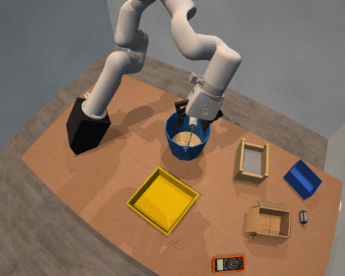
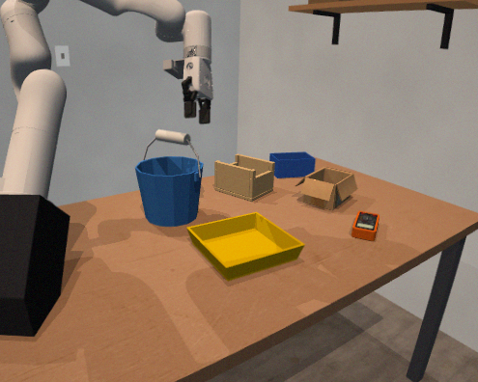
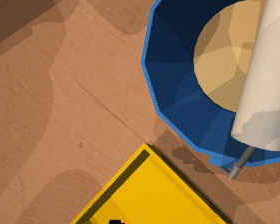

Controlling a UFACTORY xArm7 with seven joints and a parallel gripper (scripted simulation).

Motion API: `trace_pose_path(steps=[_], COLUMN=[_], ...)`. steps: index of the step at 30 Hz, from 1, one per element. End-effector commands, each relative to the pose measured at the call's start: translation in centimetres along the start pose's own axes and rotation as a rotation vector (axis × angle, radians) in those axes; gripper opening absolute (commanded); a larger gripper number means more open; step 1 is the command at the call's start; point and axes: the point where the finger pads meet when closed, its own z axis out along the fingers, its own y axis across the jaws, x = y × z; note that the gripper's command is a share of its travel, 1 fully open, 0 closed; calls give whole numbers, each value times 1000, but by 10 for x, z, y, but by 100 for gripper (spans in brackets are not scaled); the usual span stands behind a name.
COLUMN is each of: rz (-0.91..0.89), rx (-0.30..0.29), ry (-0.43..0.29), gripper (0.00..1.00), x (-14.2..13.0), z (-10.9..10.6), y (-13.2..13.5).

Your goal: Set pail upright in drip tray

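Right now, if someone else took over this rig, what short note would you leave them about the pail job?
Pincer: open, holding nothing, hanging near the pail's handle, not touching it.
Pail: blue, upright on the table, handle raised, beside the tray and outside it.
Tray: yellow, nothing in it.
Done: arm brought near the handle.
Left: line up, descend, close on the handle, lift, carry over the tray, lower nearly to its floor, release.

Smooth white arm, black base, dark fingers.
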Motion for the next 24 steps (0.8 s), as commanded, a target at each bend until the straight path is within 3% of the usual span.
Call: trace_pose_path(steps=[1, 6, 9, 24], rz=[91, 181, 206, 210], rx=[-132, -272, -315, -322], ry=[55, 148, 179, 184], gripper=[100, 100, 100, 100], x=[34, 73, 85, 87], z=[-14, -27, -32, -33], y=[5, 15, 19, 19])
